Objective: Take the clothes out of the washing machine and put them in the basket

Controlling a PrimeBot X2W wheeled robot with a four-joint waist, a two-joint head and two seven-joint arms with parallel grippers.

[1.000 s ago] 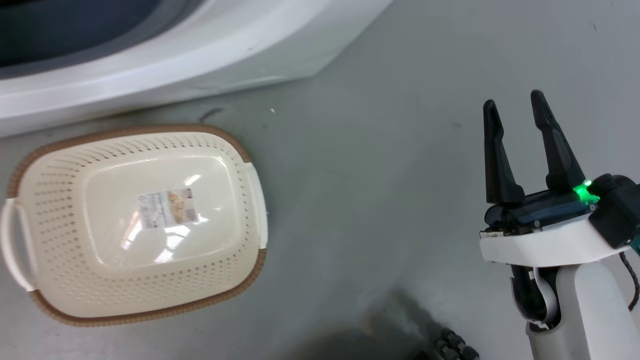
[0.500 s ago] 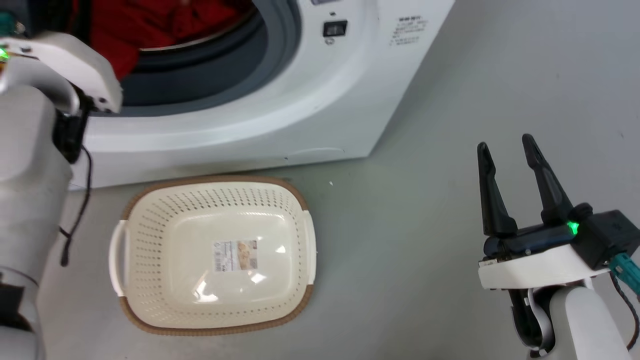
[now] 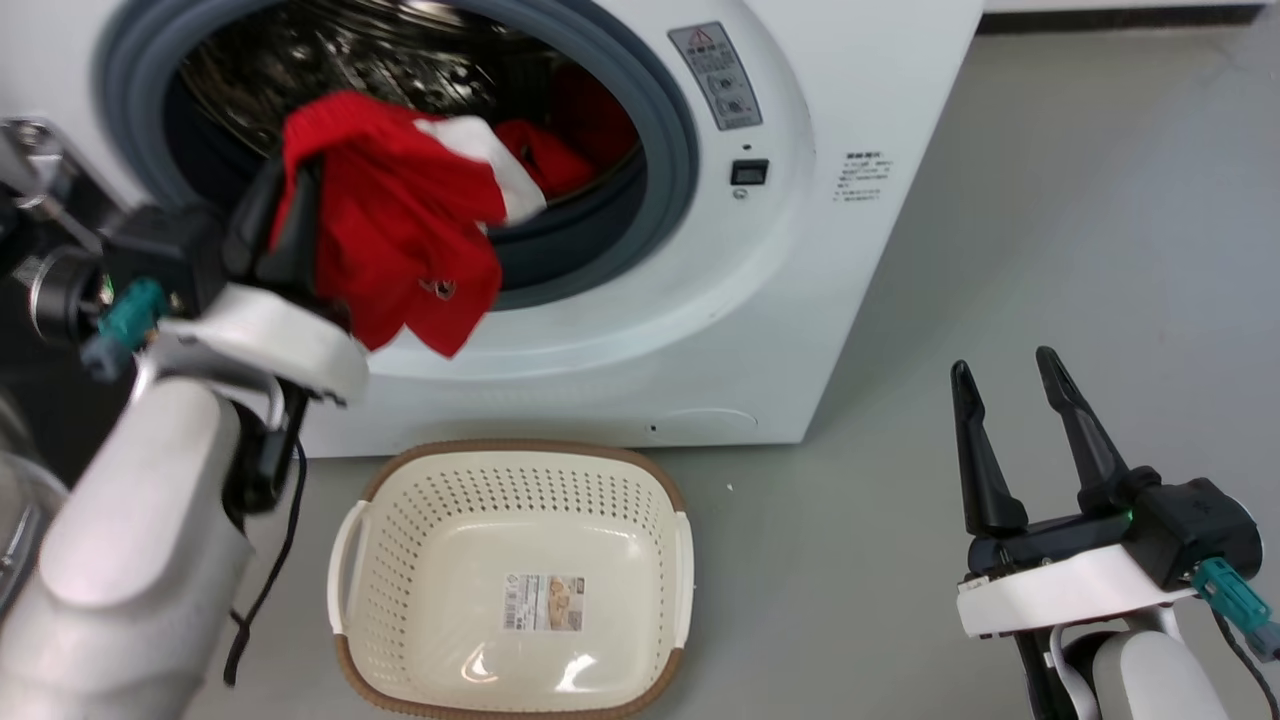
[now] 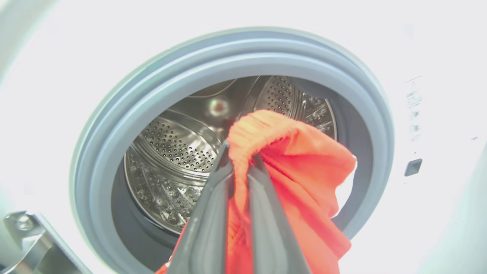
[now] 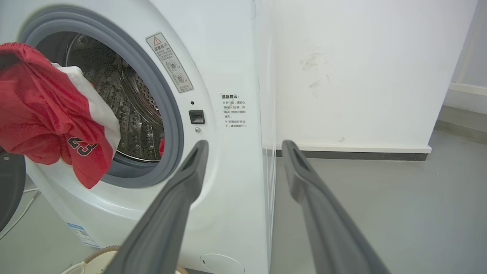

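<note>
The right hand (image 5: 244,144) is shown with its fingers spread wide, nothing held between them. At 9 o'clock a red garment (image 5: 42,121) with white trim is seen hanging before the open drum (image 5: 131,114) of the washing machine (image 5: 228,182). The rim of the basket (image 5: 97,254) is glimpsed at 7 o'clock.

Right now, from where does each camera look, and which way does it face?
Head view: from the head, down at the large white front-loading washing machine and cream perforated plastic basket; left hand and right hand show.
Left wrist view: along the left hand's fingers into the steel drum; they pinch a red fabric garment.
Right wrist view: along the open right hand's fingers at the machine's corner and a white wall.
Shared: all show the garment and the grey rubber ring.
</note>
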